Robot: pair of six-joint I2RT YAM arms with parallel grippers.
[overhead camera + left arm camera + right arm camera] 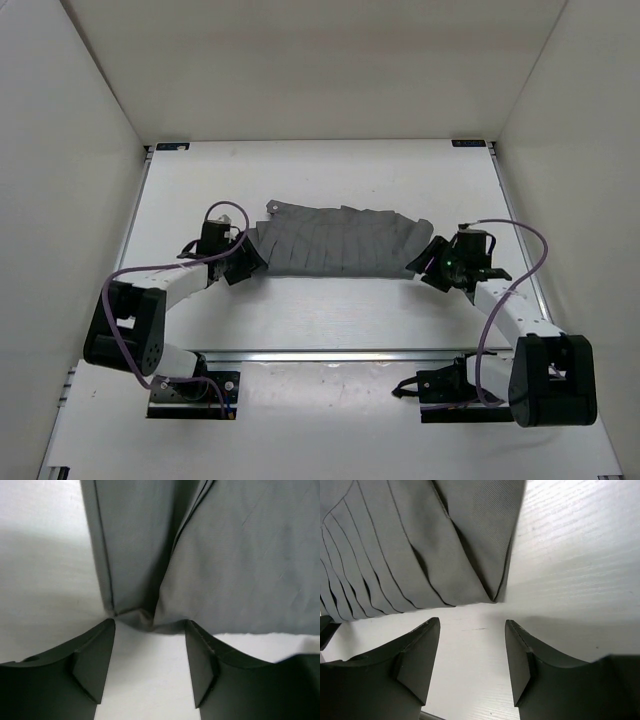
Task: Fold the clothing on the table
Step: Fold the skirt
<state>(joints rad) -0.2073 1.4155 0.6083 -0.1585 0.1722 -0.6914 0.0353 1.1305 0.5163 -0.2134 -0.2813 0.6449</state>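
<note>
Lying spread across the middle of the flat matte white worktop (330, 312), the medium-grey pleated fabric garment (340, 240) stretches sideways between the arms. The left gripper (150, 625) sits just off its left end and the right gripper (472, 622) just off its right corner, both spread and holding nothing, seemingly placed to take both ends for an even fold.

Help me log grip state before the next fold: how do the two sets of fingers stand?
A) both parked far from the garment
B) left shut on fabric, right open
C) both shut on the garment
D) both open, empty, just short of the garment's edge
D: each wrist view shows the left gripper and right gripper spread over bare table, the clothing just beyond.
</note>
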